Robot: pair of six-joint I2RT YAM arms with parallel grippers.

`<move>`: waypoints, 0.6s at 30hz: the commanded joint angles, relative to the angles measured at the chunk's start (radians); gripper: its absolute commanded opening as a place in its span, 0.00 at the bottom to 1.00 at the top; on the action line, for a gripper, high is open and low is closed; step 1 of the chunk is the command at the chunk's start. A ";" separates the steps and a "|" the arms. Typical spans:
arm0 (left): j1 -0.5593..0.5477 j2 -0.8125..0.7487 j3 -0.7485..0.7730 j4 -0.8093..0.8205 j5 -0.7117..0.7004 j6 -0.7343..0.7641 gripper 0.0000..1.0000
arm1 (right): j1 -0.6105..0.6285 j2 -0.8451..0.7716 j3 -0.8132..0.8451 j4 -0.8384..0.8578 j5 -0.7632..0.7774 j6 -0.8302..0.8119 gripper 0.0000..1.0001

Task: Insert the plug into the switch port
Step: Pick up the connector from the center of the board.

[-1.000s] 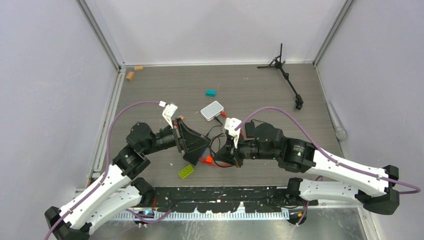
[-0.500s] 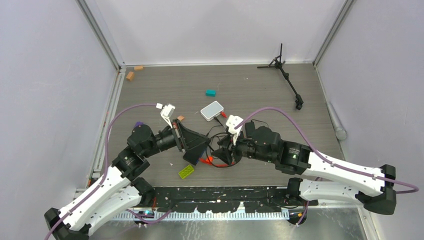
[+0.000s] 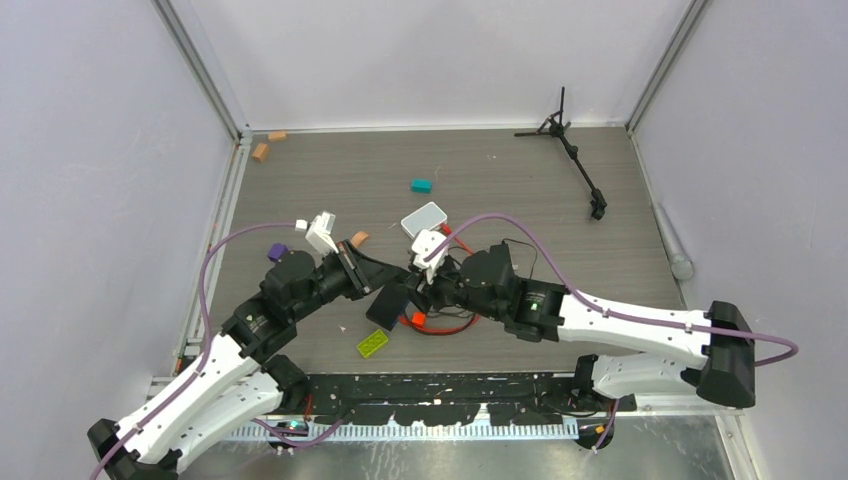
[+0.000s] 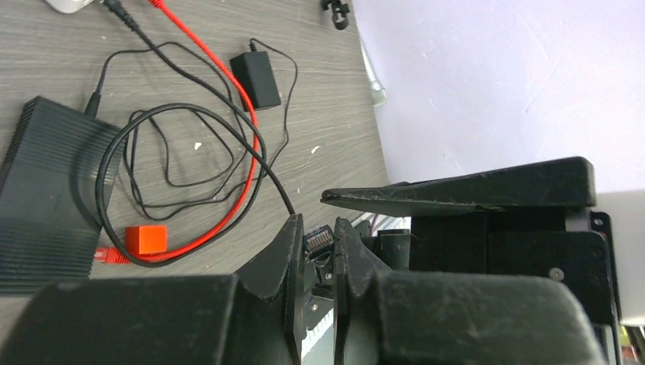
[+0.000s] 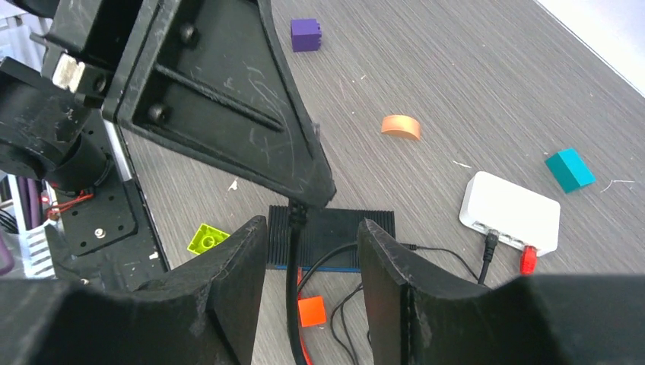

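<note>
Grey tabletop; left jaws mostly hide a black-cabled connector.

A grey table carries a white box, teal block, lime brick.

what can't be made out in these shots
Top view: the ports of the switch, too small to see.
Left wrist view: most of the connector, hidden between the fingers of the left gripper; only its tip shows.
Right wrist view: where the black cable leads, cut off by the bottom edge between the fingers of the right gripper.
</note>
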 commanded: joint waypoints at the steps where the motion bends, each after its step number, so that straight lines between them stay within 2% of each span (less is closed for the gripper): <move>1: -0.001 -0.003 0.049 -0.035 -0.059 -0.047 0.00 | 0.013 0.047 0.077 0.090 0.037 -0.052 0.51; 9: -0.001 -0.012 0.045 -0.017 -0.040 -0.068 0.00 | 0.016 0.108 0.098 0.076 0.089 -0.027 0.38; 12: -0.001 -0.026 0.048 -0.012 -0.043 -0.073 0.00 | 0.015 0.109 0.102 0.054 0.115 -0.010 0.21; 14: -0.002 -0.033 0.049 -0.008 -0.045 -0.074 0.00 | 0.015 0.102 0.104 0.035 0.121 0.008 0.02; 15: -0.001 -0.036 0.049 -0.004 -0.044 -0.072 0.00 | 0.015 0.097 0.104 0.028 0.124 0.015 0.01; 17: -0.001 -0.046 0.048 0.011 -0.038 -0.066 0.09 | 0.014 0.080 0.099 0.012 0.126 0.036 0.00; 18: -0.001 -0.050 0.046 0.026 -0.031 -0.056 0.22 | 0.015 0.070 0.093 0.008 0.129 0.044 0.00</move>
